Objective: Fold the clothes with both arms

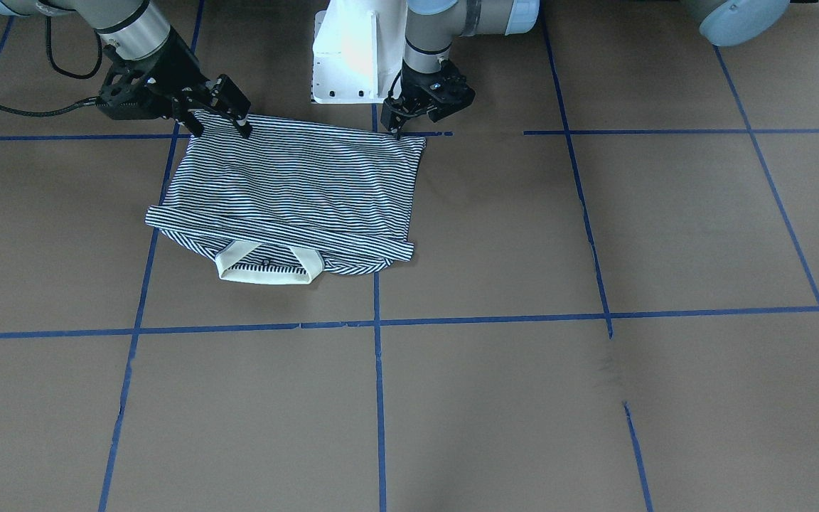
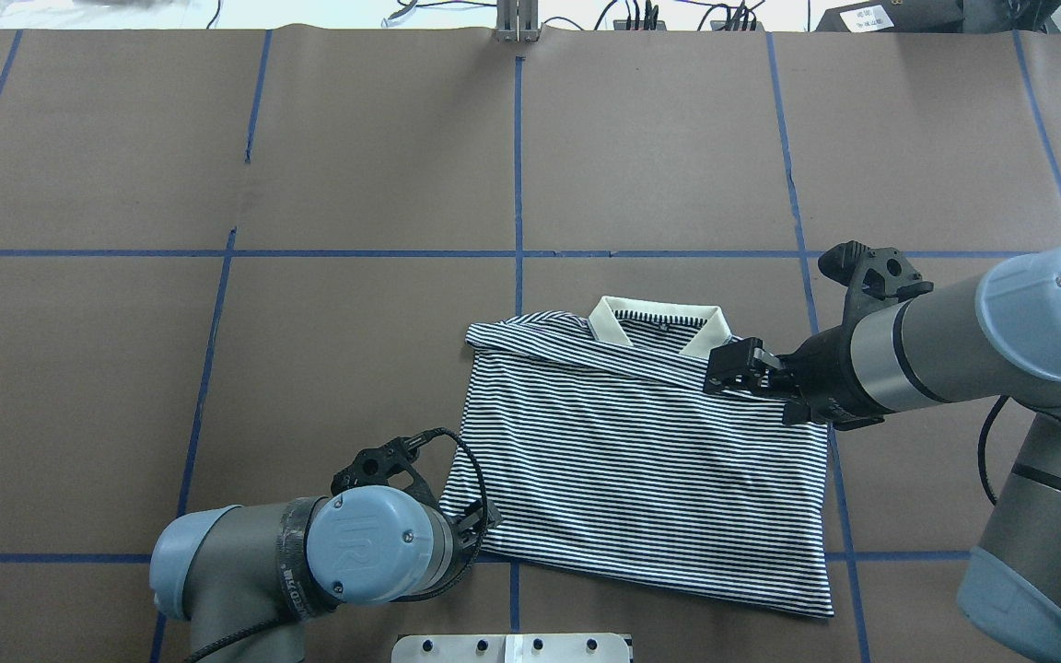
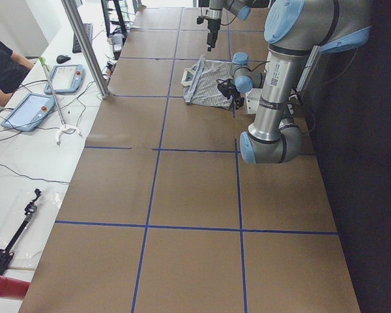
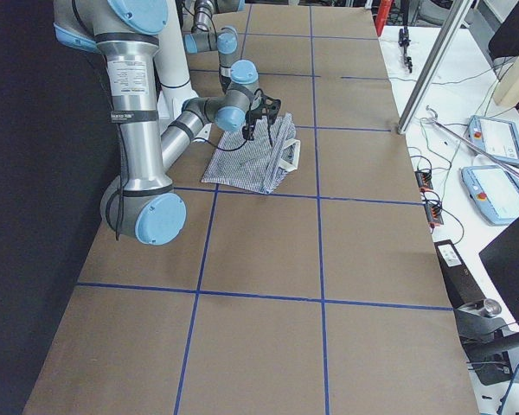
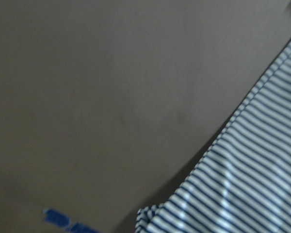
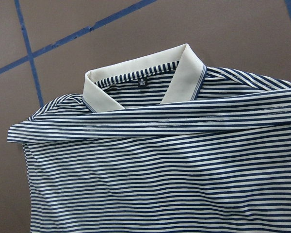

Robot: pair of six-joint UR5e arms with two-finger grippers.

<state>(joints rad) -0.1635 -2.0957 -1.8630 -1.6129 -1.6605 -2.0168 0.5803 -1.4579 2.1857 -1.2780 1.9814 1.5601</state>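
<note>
Okay, your right gripper (image 1: 222,130) hangs over the striped polo shirt (image 1: 296,192), fingers spread wide; left gripper (image 1: 397,130) sits at a hem corner, can't tell its grip.

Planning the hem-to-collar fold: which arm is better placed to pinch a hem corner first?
Left, probably: the left gripper sits low beside the near corner of the shirt; the right gripper hovers open, higher above it.
</note>
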